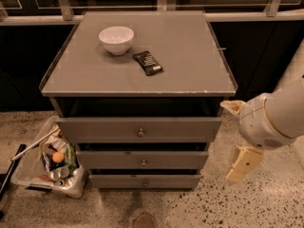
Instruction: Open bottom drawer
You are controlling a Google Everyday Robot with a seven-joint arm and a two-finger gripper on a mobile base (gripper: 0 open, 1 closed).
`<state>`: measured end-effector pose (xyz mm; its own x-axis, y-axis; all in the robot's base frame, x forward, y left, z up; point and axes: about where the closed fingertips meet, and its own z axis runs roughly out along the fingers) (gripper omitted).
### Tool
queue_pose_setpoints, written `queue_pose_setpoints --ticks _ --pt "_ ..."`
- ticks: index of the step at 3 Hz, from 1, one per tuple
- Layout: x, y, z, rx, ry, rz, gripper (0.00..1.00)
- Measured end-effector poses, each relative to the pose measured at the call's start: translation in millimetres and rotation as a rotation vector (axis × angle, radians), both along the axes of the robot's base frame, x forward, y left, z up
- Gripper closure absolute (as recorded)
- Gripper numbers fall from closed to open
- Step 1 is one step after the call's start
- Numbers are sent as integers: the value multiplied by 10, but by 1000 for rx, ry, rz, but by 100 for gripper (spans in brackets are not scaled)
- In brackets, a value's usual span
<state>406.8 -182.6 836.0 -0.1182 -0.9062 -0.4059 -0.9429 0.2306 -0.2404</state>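
Bottom drawer (167,181), the narrow grey front with a small round metal knob (145,183) at its centre, sits lowest of three in the grey table (190,56), just above the speckled stone floor (266,203). Its front looks flush, tucked under the mid-sized grey drawer (142,159), so I'd call it closed or very nearly so.

Off to the right of the table hangs the end effector (236,136), out at about the height of the table top, well clear of the knob and touching nothing. Its two cream-coloured fingers (244,163) are spread wide, and there's nothing between them.

Up top, a white round ceramic bowl (116,39) and a dark wrapped snack bar (147,62) lie side by side, out of the way. Down at the left corner on the floor there's a clear plastic bin full of rubbish (47,163), close beside the lower drawers.

My read is that this is the approach, with no contact made yet. The next move calls for swinging in front of the table and dropping low, lining the spread fingers either side of that lowest knob, not the one above it. Then comes a close on the knob and a straight pull outward, with the arm kept clear of the bin.
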Motion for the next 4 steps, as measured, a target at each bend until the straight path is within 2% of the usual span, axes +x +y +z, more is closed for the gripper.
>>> queue_pose_setpoints --ticks 1,3,4 --pt "47 107 -339 44 21 9 0" --pt "153 364 -1291 126 39 48 0" --pt "241 441 -1823 151 81 46 0"
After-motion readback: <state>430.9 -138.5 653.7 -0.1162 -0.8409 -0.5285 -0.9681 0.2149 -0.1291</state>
